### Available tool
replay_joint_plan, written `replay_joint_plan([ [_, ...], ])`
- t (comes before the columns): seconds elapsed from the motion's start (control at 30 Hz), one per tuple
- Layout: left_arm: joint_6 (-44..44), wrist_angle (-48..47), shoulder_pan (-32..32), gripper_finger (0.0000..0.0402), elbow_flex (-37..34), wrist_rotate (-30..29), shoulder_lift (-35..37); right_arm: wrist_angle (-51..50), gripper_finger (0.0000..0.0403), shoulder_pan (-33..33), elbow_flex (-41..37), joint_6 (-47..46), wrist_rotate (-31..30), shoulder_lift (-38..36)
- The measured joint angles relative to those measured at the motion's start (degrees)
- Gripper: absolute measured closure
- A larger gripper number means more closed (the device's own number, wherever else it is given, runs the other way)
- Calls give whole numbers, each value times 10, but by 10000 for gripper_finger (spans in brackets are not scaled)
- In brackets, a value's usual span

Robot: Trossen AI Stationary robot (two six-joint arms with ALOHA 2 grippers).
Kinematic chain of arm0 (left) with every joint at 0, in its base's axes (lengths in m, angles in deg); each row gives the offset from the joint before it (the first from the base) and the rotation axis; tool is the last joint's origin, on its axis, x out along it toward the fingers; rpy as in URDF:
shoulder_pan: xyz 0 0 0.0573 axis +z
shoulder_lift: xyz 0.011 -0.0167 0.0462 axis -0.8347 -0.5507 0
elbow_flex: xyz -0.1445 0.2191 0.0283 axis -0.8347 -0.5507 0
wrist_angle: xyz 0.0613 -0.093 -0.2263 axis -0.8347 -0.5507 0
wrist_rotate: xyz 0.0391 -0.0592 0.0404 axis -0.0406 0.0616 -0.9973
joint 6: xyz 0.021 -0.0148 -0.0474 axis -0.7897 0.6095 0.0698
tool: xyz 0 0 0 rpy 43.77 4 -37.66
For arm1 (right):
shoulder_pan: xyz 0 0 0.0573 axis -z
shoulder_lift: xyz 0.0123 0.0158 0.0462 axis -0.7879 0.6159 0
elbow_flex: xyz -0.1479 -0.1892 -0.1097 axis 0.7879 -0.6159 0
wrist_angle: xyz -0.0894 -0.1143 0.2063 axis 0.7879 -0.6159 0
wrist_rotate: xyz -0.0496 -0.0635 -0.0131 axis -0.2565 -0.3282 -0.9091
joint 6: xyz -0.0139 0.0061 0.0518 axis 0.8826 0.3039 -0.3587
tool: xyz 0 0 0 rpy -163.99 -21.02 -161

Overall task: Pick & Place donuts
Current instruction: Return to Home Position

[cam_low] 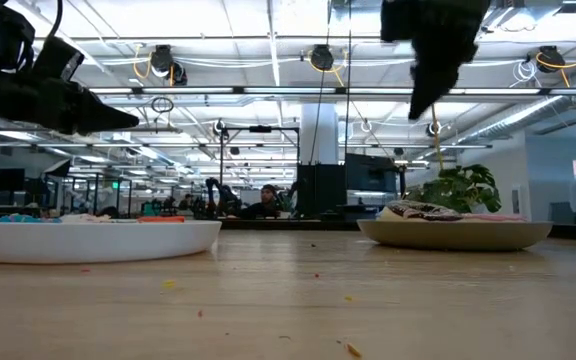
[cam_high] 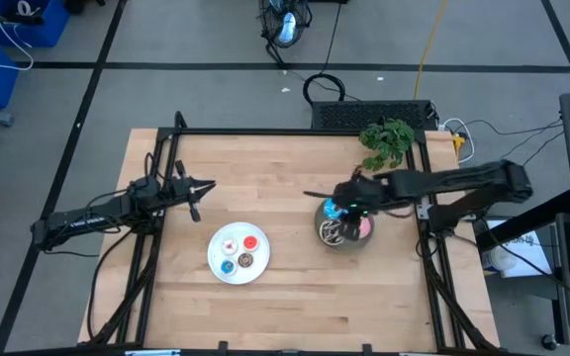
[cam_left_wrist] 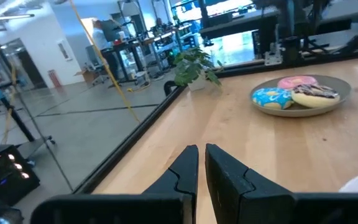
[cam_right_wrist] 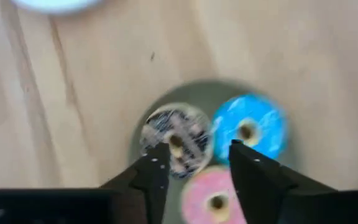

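Observation:
Three larger donuts lie flat on the round gray plate: blue sprinkled, pink and chocolate with white drizzle. Several tiny donuts, among them a red one and a brown one, lie on the white plate. My right gripper hangs open above the gray plate, pointing steeply down, with nothing between its fingers. My left gripper waits shut and level over the table's left part, well above the wood.
A potted plant stands at the table's far right corner, behind the gray plate. Black frame rails run along the table's edges. Bare wood lies between the two plates and along the near edge. People and desks show in the room beyond the table.

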Motion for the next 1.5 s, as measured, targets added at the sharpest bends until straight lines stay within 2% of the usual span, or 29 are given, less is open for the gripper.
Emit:
replay_joint_plan([
  [0.13, -4, 12, 0, 364, 0, -31, 0, 29, 327, -33, -4, 57, -110, -81],
  [0.2, -7, 21, 0, 364, 0, -50, 0, 68, 372, -48, -20, 106, -118, -121],
  [0.27, -8, 24, 0, 364, 0, -60, 0, 123, 394, -59, -50, 145, -116, -162],
  [0.47, -21, 38, 0, 364, 0, -44, 0, 268, 392, -62, -195, 214, -117, -302],
  [0.63, 6, 42, 0, 364, 14, -34, 0, 394, 399, -24, -339, 218, -112, -428],
  [0.77, 5, 51, 0, 366, 15, -27, 0, 414, 402, -9, -414, 211, -57, -490],
  [0.87, 0, 50, 0, 384, 15, 11, 0, 461, 402, -5, -464, 206, -53, -544],
  [0.97, 25, 66, -1, 396, 15, 96, 0, 524, 402, -5, -511, 209, -37, -603],
  [1.03, 45, 64, -3, 395, 16, 137, 0, 537, 402, -5, -530, 207, -24, -636],
  [1.23, 65, 21, -22, 396, 16, 150, 0, 504, 402, -5, -570, 205, -26, -706],
  [1.4, 10, 6, -54, 398, 15, 133, 1, 501, 403, -5, -600, 215, -27, -747],
  [1.5, -10, 25, -69, 397, 16, 152, 1, 481, 403, -5, -613, 216, -45, -775],
])
